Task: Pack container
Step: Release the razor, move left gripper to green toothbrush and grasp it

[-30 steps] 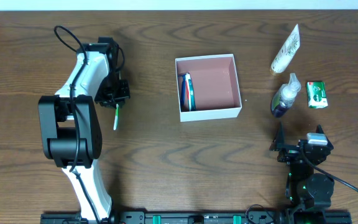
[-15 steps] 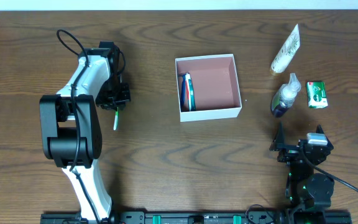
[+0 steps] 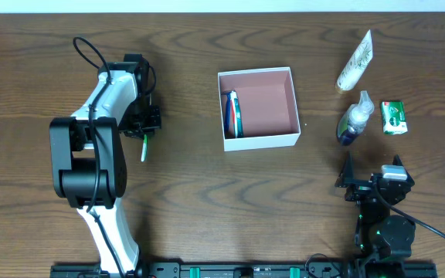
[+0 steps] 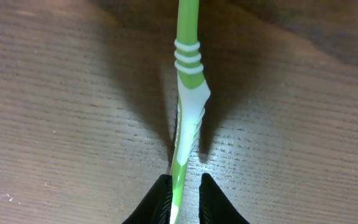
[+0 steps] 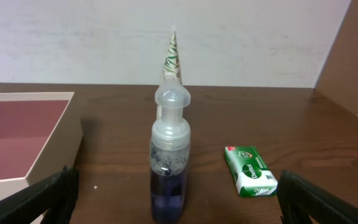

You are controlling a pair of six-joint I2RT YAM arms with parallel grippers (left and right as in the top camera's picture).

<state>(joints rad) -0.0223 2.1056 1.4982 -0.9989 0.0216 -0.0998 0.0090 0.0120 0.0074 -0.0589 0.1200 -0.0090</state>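
**Toothbrush not yet pinched, box waiting**

My left gripper is part open over the green toothbrush, well left of the container. There is no hold yet; the toothbrush lies on the table. A blue-and-red item lies against the container's left wall. My right gripper rests spread wide, right of the container, facing the bottle. The brush head is cut off.

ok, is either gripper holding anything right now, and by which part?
Left gripper is part open over the green-and-white toothbrush, holding nothing yet. Right gripper is open, holding nothing.
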